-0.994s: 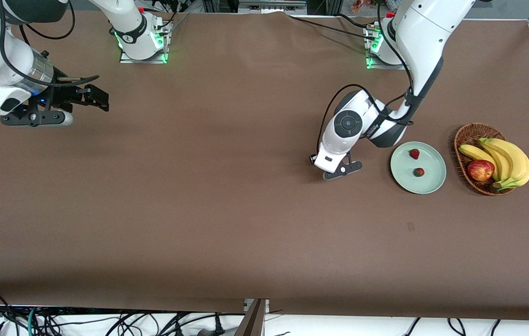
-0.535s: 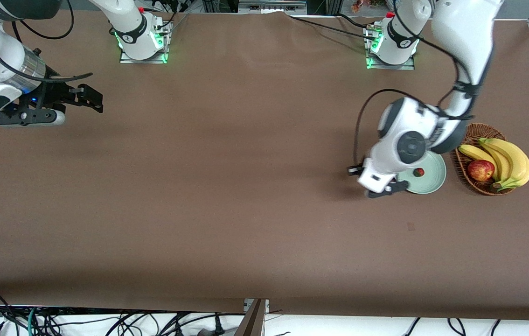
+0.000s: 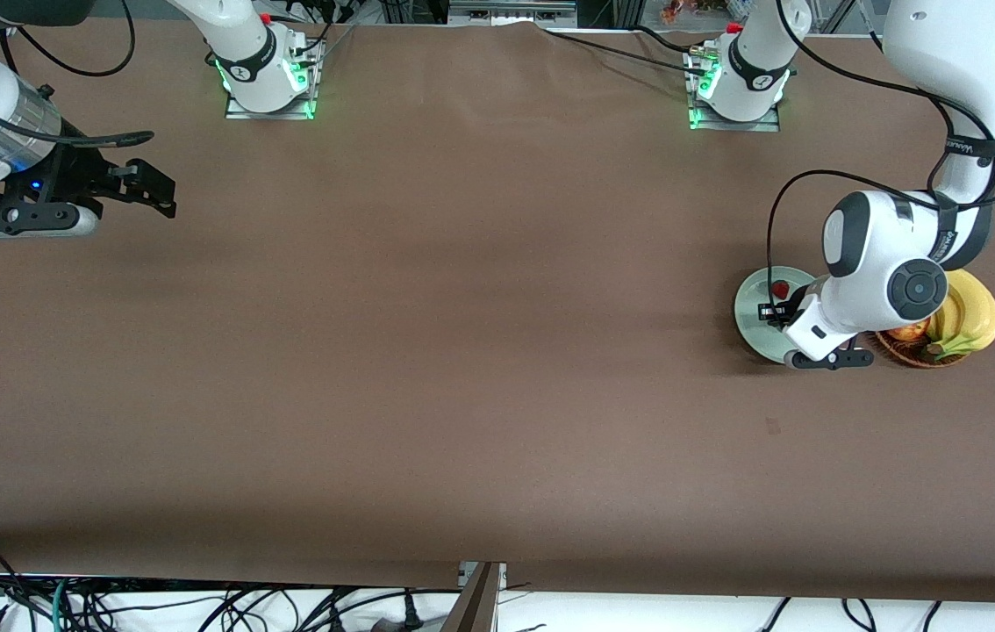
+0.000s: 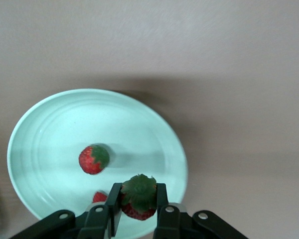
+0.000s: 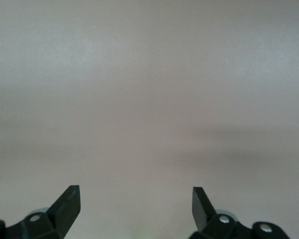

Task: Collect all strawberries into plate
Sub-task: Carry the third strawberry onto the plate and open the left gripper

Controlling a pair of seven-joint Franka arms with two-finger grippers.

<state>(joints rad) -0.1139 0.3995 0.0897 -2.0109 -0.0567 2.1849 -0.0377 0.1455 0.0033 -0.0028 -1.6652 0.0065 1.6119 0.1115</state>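
The pale mint-green plate (image 3: 752,307) lies near the left arm's end of the table and takes up the lower left of the left wrist view (image 4: 55,124). One strawberry (image 3: 780,289) lies on it, also seen in the left wrist view (image 4: 93,159). A second strawberry (image 4: 100,197) on the plate peeks out from under a finger. My left gripper (image 4: 138,199) is shut on a third strawberry (image 4: 138,191), green cap up, and holds it above the plate; in the front view the gripper (image 3: 774,314) is over the plate. My right gripper (image 3: 155,189) is open and empty over bare table (image 5: 135,199).
A brown wicker basket (image 3: 901,351) with bananas (image 3: 976,316) and a red apple (image 3: 908,332) stands beside the plate, mostly hidden under the left arm's wrist. The brown table cover (image 3: 462,351) spreads between the two arms.
The left arm has swung from the table beside the plate to over the plate and basket, carrying the strawberry. The right arm has drifted farther toward its own end of the table.
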